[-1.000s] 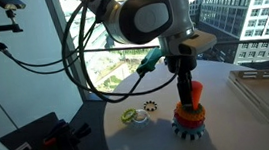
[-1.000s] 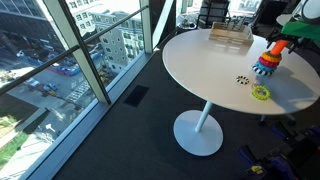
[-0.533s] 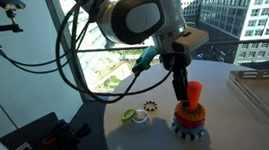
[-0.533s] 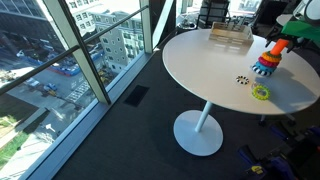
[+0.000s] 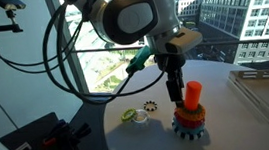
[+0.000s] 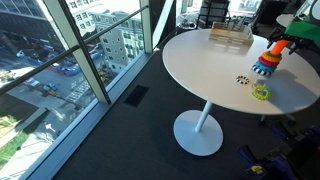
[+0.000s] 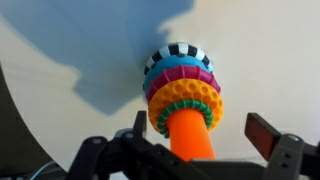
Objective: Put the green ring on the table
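Robotiq gripper [image 7: 200, 132] hangs above the stacking toy of coloured ribbed rings [image 7: 180, 85]. Its jaws are spread wide and hold nothing. In the wrist view the toy's upright orange peg [image 7: 190, 138] points up between the two fingers [image 7: 262, 131], which do not appear to touch it. In an exterior view the gripper [image 5: 176, 85] sits high, about level with the peg top [image 5: 192, 89] and just beside it. The green ribbed ring [image 7: 184, 108] is the topmost ring on the stack, threaded on the peg above a yellow-orange ring, with magenta, teal and a black-and-white checkered base below. The toy stands well in from the edge of the large round white table [image 6: 200, 62]. Three loose pieces already lie on the tabletop beside the toy, apart from it: a lime-green ring, a clear ring and a small black-and-white checkered ring [image 5: 149, 108]. The lime and checkered rings also show in the other exterior view [image 6: 260, 92] [image 6: 241, 80]. A flat light brown rectangular tray [image 5: 267, 93] lies well apart on the far side. Progress, as a judgement: if the green ring meant is the one on the peg, the task is barely begun. The jaws have yet to come down around it, close on it, lift it clear of the peg and set it on bare tabletop. Whether the lime ring counts as the target cannot be told from here.
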Action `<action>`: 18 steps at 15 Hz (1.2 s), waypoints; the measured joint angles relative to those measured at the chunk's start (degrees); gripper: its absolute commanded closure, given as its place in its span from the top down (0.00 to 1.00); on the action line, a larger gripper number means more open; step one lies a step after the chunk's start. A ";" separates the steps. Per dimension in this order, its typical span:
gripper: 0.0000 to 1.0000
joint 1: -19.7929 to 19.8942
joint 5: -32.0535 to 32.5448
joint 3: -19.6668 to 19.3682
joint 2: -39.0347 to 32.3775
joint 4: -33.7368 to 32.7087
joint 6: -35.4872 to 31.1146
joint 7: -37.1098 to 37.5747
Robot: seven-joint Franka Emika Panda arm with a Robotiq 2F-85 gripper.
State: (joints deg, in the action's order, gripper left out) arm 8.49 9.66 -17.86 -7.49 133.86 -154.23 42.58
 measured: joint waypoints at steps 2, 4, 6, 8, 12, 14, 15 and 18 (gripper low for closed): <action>1.00 0.00 0.00 0.07 -0.06 0.28 0.00 0.00; 1.00 0.00 0.00 0.10 -0.10 0.45 0.00 0.00; 1.00 -0.01 0.00 0.10 -0.17 0.47 0.00 0.07; 1.00 -0.01 0.00 0.10 -0.24 0.47 0.00 0.14; 1.00 -0.01 0.00 0.10 -0.60 0.44 0.00 0.65; 1.00 -0.01 0.00 0.08 -1.06 0.26 0.00 1.11; 1.00 -0.01 0.00 0.07 -1.37 0.11 -0.02 1.32; 1.00 -0.01 0.00 -0.04 -2.32 -0.54 -0.05 2.07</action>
State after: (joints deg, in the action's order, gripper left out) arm 8.49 9.66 -17.90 -9.80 133.33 -154.28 44.64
